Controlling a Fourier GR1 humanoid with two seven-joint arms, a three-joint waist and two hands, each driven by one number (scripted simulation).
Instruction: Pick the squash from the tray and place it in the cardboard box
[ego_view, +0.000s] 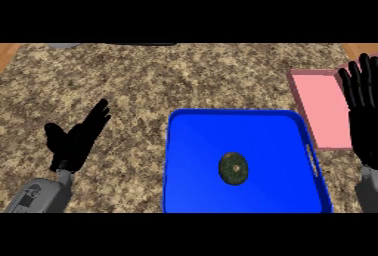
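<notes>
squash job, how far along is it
Nothing looks done: the dark green round squash lies in the blue rectangular tray. Nothing is in hand; the left hand and right hand are open. Grasping and placing in the pink box remain.

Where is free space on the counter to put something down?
The counter is bare behind the blue tray, and between the tray and the left robot hand. It is crowded on the right: the pink box and right robot hand adjoin the tray.

Squash lying alone mid-tray, open blue floor all round it, raised tray rim the only barrier (low on every side), pink box just beside the tray's right edge, bare speckled bench to the left and beyond
</notes>
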